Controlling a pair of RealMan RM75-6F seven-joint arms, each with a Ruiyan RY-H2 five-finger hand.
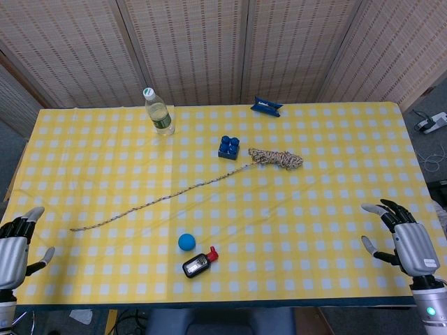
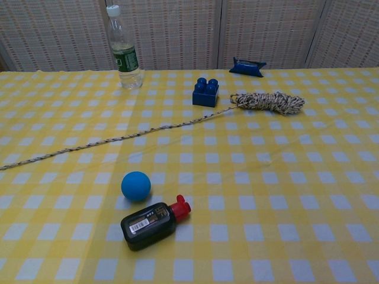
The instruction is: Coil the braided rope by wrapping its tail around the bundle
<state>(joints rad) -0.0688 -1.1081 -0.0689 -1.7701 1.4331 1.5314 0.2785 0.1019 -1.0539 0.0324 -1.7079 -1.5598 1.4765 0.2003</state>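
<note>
Yellow checked tablecloth (image 1: 314, 209) (woven screens (image 1: 209, 49) behind), left hand (image 1: 15, 241) and right hand (image 1: 405, 237) spread, holding nothing.

Yellow-white checked tablecloth (image 2: 284, 195), blue ball (image 2: 136, 185), blue block (image 2: 205, 93), speckled rope (image 2: 269, 102).

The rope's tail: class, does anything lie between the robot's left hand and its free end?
Nothing visible does. The left hand is open at the table's near left edge, and the rope's tail ends just beyond it over bare cloth. The blue ball and black bottle lie off to the side.
</note>
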